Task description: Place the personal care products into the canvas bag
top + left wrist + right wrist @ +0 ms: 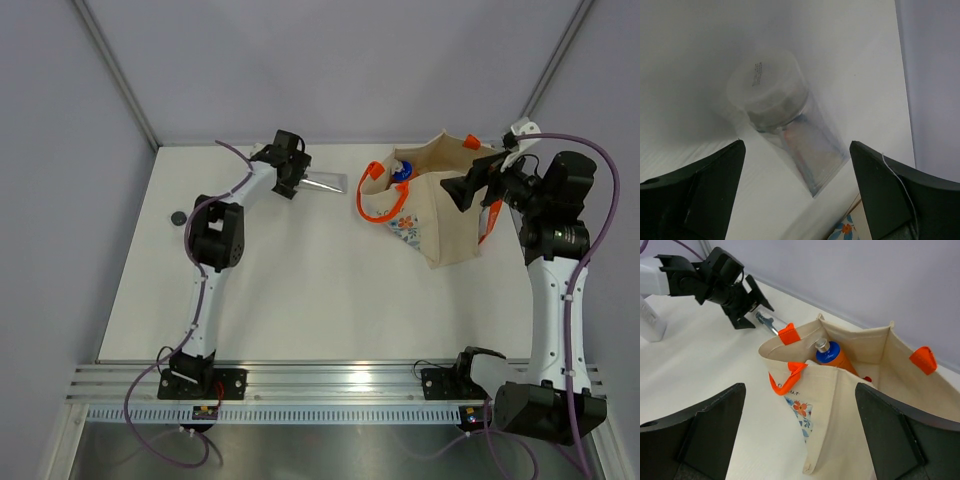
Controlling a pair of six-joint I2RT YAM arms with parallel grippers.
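The canvas bag [440, 215] stands open at the back right, its floral side facing left; it also shows in the right wrist view [860, 405]. Inside it the orange cylinder with blue cap [834, 356] leans against the wall, with something red [867, 379] beside it. The silver tube [326, 182] lies on the table left of the bag, white cap to the left. My left gripper [296, 170] is open just short of the tube, which lies between and beyond the fingers [700, 190]. My right gripper [462, 190] is open and empty over the bag's mouth. The other products are hidden.
A small black disc [178, 217] lies on the table at the far left. The bag's orange handle [378, 195] hangs out towards the tube. Grey walls close the back and sides. A corner of the bag's print [845, 230] shows past the tube.
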